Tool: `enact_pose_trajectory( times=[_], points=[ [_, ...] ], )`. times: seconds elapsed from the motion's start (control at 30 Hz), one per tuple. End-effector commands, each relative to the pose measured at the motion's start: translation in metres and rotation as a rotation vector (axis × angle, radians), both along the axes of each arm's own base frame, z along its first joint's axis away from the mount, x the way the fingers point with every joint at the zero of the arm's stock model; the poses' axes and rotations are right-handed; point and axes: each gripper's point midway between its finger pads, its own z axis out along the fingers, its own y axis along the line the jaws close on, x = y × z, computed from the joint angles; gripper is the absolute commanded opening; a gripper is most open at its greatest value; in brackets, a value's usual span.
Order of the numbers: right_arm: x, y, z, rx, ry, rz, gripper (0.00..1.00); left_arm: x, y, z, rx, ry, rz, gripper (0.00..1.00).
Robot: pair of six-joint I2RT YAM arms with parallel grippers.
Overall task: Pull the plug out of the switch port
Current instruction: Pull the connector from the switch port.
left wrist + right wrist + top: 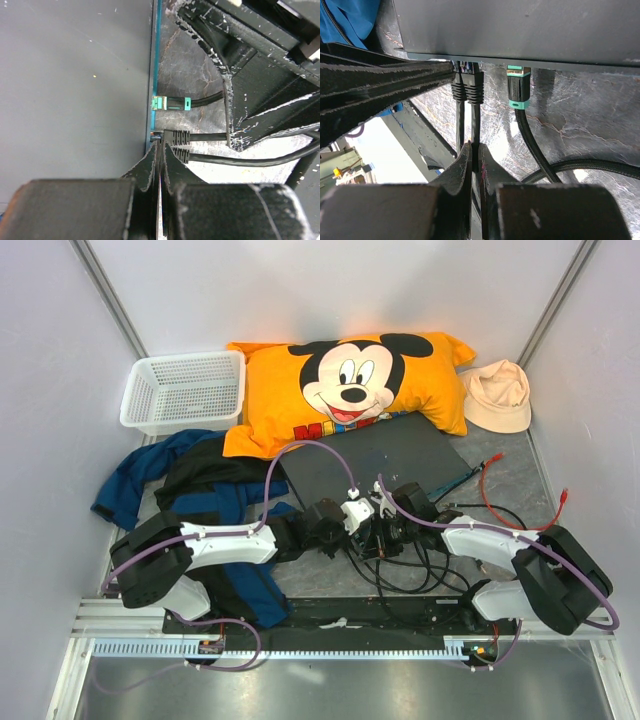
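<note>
The switch (390,455) is a flat dark grey box lying in front of the pillow. Its socket edge shows in the left wrist view (151,75) and in the right wrist view (520,30). Two black plugs (474,89) and a green-tipped plug (518,85) sit in its ports. My right gripper (475,147) is shut on the black cable just below the right-hand black plug. My left gripper (160,146) is shut and empty. Its tips are at the switch's edge beside the black plugs (176,136). Both grippers meet at the switch's near edge (365,520).
An orange Mickey Mouse pillow (350,380) lies behind the switch. A white basket (185,390) is at the back left and a beige hat (497,395) at the back right. Blue and black clothes (190,485) lie at the left. A red cable (520,510) and loose black cables (410,565) lie at the right.
</note>
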Motion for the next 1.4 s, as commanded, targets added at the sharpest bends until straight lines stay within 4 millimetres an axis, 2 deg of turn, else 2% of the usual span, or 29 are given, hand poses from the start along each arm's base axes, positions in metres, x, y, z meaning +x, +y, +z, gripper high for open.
enact_pose_trajectory(
  times=[0.0,0.27,0.43,0.53,0.67,0.77,0.9,1.07,1.2,1.3,1.33,1.37],
  points=[
    [0.027,0.014,0.016,0.064,-0.111,-0.027,0.0,0.016,-0.012,0.015,-0.026,-0.101,-0.007,0.02],
    [0.026,0.014,0.015,0.063,-0.111,-0.025,0.0,0.016,-0.021,0.009,-0.028,-0.086,-0.025,0.02],
    [0.026,0.013,0.016,0.064,-0.117,-0.024,0.0,0.021,-0.009,-0.004,0.008,-0.084,0.035,0.02],
    [0.026,0.013,0.017,0.064,-0.122,-0.024,0.0,0.02,0.012,-0.026,0.045,0.047,0.13,0.02],
    [0.026,0.014,0.024,0.075,-0.139,-0.014,0.0,-0.008,0.043,-0.066,0.127,0.286,0.239,0.02],
    [0.024,0.012,0.025,0.068,-0.146,0.0,0.0,-0.018,0.054,-0.085,0.157,0.33,0.264,0.02],
    [0.016,0.008,0.029,0.049,-0.13,0.045,0.0,-0.02,0.051,-0.099,0.182,0.358,0.261,0.02],
    [0.008,0.004,0.04,0.04,-0.118,0.091,0.0,-0.029,0.061,-0.123,0.25,0.383,0.264,0.02],
    [0.009,-0.006,0.038,0.007,-0.135,0.078,0.0,-0.025,0.063,-0.119,0.219,0.328,0.247,0.02],
    [0.007,-0.009,0.03,-0.009,-0.114,0.071,0.0,-0.019,0.046,-0.09,0.131,0.292,0.202,0.02],
    [0.006,-0.01,0.026,-0.019,-0.099,0.068,0.0,-0.022,0.042,-0.082,0.107,0.3,0.181,0.02],
    [0.006,-0.01,0.025,-0.019,-0.091,0.068,0.0,-0.021,0.034,-0.064,0.058,0.289,0.167,0.02]
  ],
)
